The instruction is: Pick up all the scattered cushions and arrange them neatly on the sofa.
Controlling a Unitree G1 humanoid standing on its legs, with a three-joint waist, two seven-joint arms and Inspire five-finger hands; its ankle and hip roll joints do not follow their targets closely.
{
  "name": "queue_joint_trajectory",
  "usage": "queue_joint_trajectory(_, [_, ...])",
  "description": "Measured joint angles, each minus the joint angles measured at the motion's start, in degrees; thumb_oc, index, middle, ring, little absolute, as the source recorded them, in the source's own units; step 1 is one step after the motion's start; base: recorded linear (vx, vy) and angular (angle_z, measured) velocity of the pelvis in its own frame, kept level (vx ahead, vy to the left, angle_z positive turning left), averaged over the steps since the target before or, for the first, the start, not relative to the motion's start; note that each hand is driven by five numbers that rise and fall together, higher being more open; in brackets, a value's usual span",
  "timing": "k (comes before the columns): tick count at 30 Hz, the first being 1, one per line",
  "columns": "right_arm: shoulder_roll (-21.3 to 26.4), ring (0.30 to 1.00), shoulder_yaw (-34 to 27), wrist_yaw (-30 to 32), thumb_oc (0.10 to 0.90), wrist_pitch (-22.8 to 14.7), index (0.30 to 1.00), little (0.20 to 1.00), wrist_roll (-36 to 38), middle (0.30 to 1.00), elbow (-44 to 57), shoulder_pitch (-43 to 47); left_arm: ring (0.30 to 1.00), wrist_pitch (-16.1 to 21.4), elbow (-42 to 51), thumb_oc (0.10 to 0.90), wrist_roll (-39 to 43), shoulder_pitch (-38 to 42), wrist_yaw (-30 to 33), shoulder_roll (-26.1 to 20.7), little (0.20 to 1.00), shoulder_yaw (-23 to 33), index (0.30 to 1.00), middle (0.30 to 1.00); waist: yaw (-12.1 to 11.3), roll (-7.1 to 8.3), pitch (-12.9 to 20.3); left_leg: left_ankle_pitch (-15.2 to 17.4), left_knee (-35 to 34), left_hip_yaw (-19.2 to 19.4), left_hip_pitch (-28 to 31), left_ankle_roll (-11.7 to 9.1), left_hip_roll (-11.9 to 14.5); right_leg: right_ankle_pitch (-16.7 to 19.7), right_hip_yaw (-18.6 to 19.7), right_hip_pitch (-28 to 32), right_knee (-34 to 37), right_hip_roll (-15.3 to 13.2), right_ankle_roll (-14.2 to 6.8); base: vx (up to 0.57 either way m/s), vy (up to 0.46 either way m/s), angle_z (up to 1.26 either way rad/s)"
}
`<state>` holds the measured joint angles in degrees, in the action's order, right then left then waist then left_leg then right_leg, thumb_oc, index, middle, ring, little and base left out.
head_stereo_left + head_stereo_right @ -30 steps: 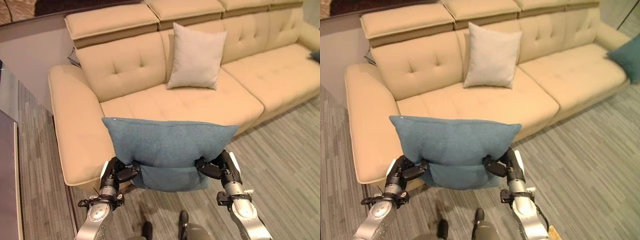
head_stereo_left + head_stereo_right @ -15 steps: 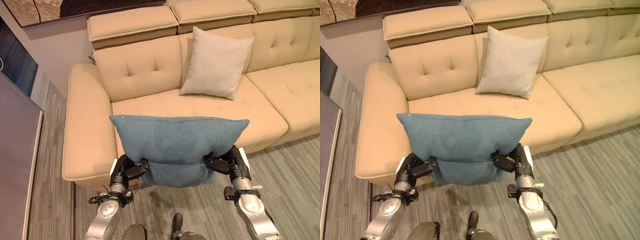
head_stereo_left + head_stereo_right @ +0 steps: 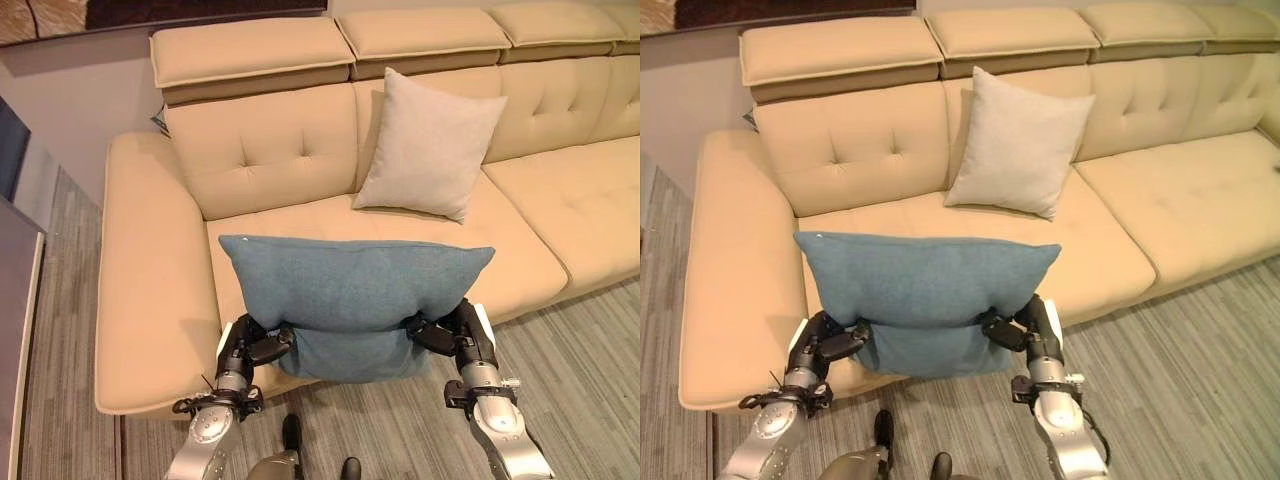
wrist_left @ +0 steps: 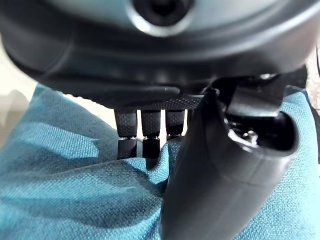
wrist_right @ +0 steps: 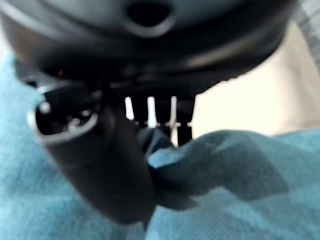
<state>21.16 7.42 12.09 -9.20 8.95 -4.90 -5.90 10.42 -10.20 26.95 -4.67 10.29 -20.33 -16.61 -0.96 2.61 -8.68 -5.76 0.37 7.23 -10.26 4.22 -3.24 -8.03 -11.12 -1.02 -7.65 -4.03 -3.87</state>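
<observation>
The left hand (image 3: 243,350) and right hand (image 3: 452,335) each pinch a lower side of the blue cushion (image 3: 352,292), carrying it upright just before the sofa (image 3: 160,300), beside whose backrest 1 beige cushion (image 3: 428,142) leans, ready for placing

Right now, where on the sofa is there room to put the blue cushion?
The seat between the left armrest and the grey cushion is bare. The right seat is bare too, except for another blue cushion at its far right end. The blue cushion hangs pinched in both robot hands.
</observation>
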Motion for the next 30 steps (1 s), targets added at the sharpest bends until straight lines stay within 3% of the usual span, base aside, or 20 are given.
queue_joint_trajectory(2, [-0.59,0.300,0.13,-0.61,0.400,0.13,0.300,0.300,-0.28,0.300,0.00,0.29,0.300,-0.15,-0.02,0.400,0.00,0.51,0.00,-1.00,0.300,0.58,0.300,0.300,-0.19,-0.25,-0.14,0.05,-0.82,-0.37,1.46,0.10,-0.17,-1.42,0.71,-3.89,-9.87,-1.24,-1.88,0.06,0.095,0.04])
queue_joint_trajectory(3, [-1.32,0.300,0.50,-0.96,0.400,0.13,0.300,0.300,-1.09,0.300,0.01,0.16,0.300,-0.16,-0.02,0.400,-0.01,0.63,0.00,-1.89,0.300,0.71,0.300,0.300,-0.25,-0.33,-0.18,0.62,-0.82,-1.53,3.10,0.87,-0.13,-2.90,0.79,-7.85,-20.09,-2.39,-4.04,0.09,0.067,0.22])
queue_joint_trajectory(6, [-2.10,0.300,1.07,-1.46,0.400,0.12,0.300,0.300,-1.55,0.300,0.82,0.14,0.300,-0.14,-0.03,0.400,0.00,0.71,0.00,-2.75,0.300,1.28,0.300,0.300,-0.53,-0.57,-0.32,2.83,-0.85,-2.30,5.91,1.63,-0.37,-3.66,4.12,-11.39,-23.07,-3.47,-4.90,0.11,0.025,0.20])
queue_joint_trajectory(8, [-2.14,0.300,1.03,-1.47,0.400,0.10,0.300,0.300,-1.70,0.300,1.12,0.54,0.300,-0.14,-0.03,0.400,0.00,0.79,0.00,-2.67,0.300,1.51,0.300,0.300,-0.29,-0.90,-0.53,2.98,-1.20,-3.56,6.34,1.49,-0.73,-3.53,6.41,-13.87,-20.14,-3.89,-4.73,0.10,-0.023,0.27])
queue_joint_trajectory(10, [-2.11,0.300,1.06,-1.61,0.400,0.11,0.300,0.300,-2.15,0.300,1.09,0.79,0.300,-0.15,-0.10,0.400,0.01,0.42,0.00,-2.66,0.300,1.54,0.300,0.300,-0.34,-1.04,-0.62,3.04,-1.79,-4.27,6.97,1.29,-0.75,-1.62,6.97,-15.24,-13.15,-4.05,-3.11,0.11,-0.046,0.25])
queue_joint_trajectory(12, [-2.08,0.300,1.07,-1.65,0.400,0.11,0.300,0.300,-2.20,0.300,0.90,0.75,0.300,-0.15,-0.16,0.400,0.01,-0.06,0.00,-2.40,0.300,1.48,0.300,0.300,-0.33,-0.90,-0.63,3.59,-1.75,-5.13,7.56,0.80,-0.73,2.44,6.97,-16.21,-8.68,-3.88,-2.86,0.15,-0.083,0.18])
queue_joint_trajectory(13, [-1.99,0.300,1.09,-1.70,0.400,0.11,0.300,0.300,-2.28,0.300,0.79,0.94,0.300,-0.12,-0.61,0.400,0.00,-0.10,-0.02,-1.80,0.300,1.65,0.300,0.300,-0.48,-1.03,-0.66,5.20,-1.68,-6.18,7.55,0.87,-0.48,3.98,9.33,-17.86,-7.76,-2.71,-3.11,0.04,-0.025,0.08])
queue_joint_trajectory(15, [-1.99,0.300,1.01,-1.59,0.400,0.12,0.300,0.300,-2.52,0.300,0.69,0.64,0.300,-0.17,-1.08,0.400,0.00,-0.24,0.00,-1.57,0.300,1.67,0.300,0.300,0.46,-0.78,-0.84,4.34,-1.50,-6.99,7.56,-0.04,-0.77,7.90,10.08,-17.88,-2.90,-2.48,-3.50,0.10,-0.112,0.41])
queue_joint_trajectory(16, [-1.96,0.300,0.90,-1.60,0.400,0.12,0.300,0.300,-2.66,0.300,-0.06,-0.08,0.300,-0.17,-1.17,0.400,-0.01,-1.23,-0.44,-1.49,0.300,1.51,0.300,0.300,0.81,1.16,-0.26,5.32,-1.82,-8.14,8.71,-1.24,-2.04,13.88,9.66,-16.74,0.23,-4.01,-1.96,0.11,-0.137,0.69])
queue_joint_trajectory(18, [-1.54,0.300,0.55,-1.33,0.400,0.23,0.300,0.300,-2.65,0.300,-1.46,-0.48,0.300,-0.27,-0.91,0.400,-0.07,-2.41,-0.59,-0.03,0.300,0.78,0.300,0.300,1.67,-0.09,0.07,5.77,-1.65,-9.68,9.03,-2.87,0.14,16.39,6.94,-13.56,4.51,-1.87,0.02,0.02,-0.025,0.35])
queue_joint_trajectory(20, [-0.83,0.300,0.62,-1.32,0.400,0.25,0.300,0.300,-2.66,0.300,-1.50,0.37,0.300,-0.29,-0.89,0.400,-0.05,-2.53,-0.79,0.62,0.300,0.96,0.300,0.300,1.14,-0.63,-0.11,6.25,-1.78,-9.59,8.86,-5.42,3.61,16.67,6.05,-12.75,6.01,1.33,1.66,0.12,-0.158,-0.03])
queue_joint_trajectory(21, [-0.76,0.300,0.54,-1.12,0.400,0.26,0.300,0.300,-2.63,0.300,-2.13,0.12,0.300,-0.37,-1.40,0.400,-0.06,-2.52,-0.84,1.86,0.300,1.01,0.300,0.300,2.07,-0.92,-0.24,6.34,-2.14,-11.18,9.67,-6.05,4.57,15.95,4.56,-10.98,6.47,1.94,2.06,0.12,-0.158,0.37])
queue_joint_trajectory(23, [-0.83,0.300,-0.69,-0.71,0.400,0.31,0.300,0.300,-2.62,0.300,-2.12,-0.79,0.300,-0.50,-0.91,0.400,-0.05,-2.54,-0.89,2.73,0.300,0.55,0.300,0.300,2.11,-0.50,0.26,6.43,-1.72,-10.64,10.31,-6.47,4.70,15.61,3.65,-9.55,7.83,2.66,2.19,0.00,0.000,0.34])
queue_joint_trajectory(30, [0.14,0.300,-1.12,-0.67,0.400,0.14,0.300,0.300,-2.60,0.300,-2.09,1.85,0.300,-0.47,-0.76,0.400,-0.05,-1.31,-1.37,3.11,0.300,0.47,0.300,0.300,1.93,-1.71,0.13,6.24,-2.22,-10.02,9.03,-7.81,6.75,15.58,3.15,-10.52,7.67,4.27,3.30,0.07,-0.140,-0.01])
